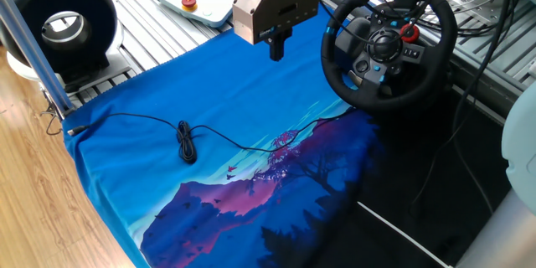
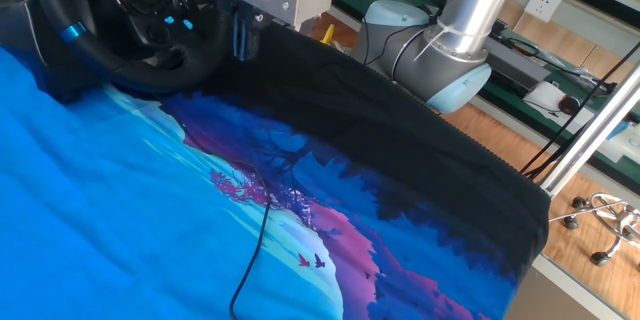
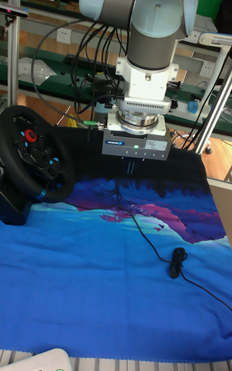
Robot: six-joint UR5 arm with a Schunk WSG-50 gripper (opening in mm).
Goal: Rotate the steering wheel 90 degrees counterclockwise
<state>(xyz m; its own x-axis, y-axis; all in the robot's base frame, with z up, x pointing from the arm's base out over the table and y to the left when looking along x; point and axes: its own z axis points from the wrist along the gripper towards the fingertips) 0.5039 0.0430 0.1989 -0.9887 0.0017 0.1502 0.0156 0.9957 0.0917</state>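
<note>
Fingers hang closed beside steering wheel, apart.

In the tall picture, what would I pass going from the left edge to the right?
Steering wheel → gripper, hanging above the cloth → the coiled bundle of the thin black cable lying on the blue printed cloth.
</note>
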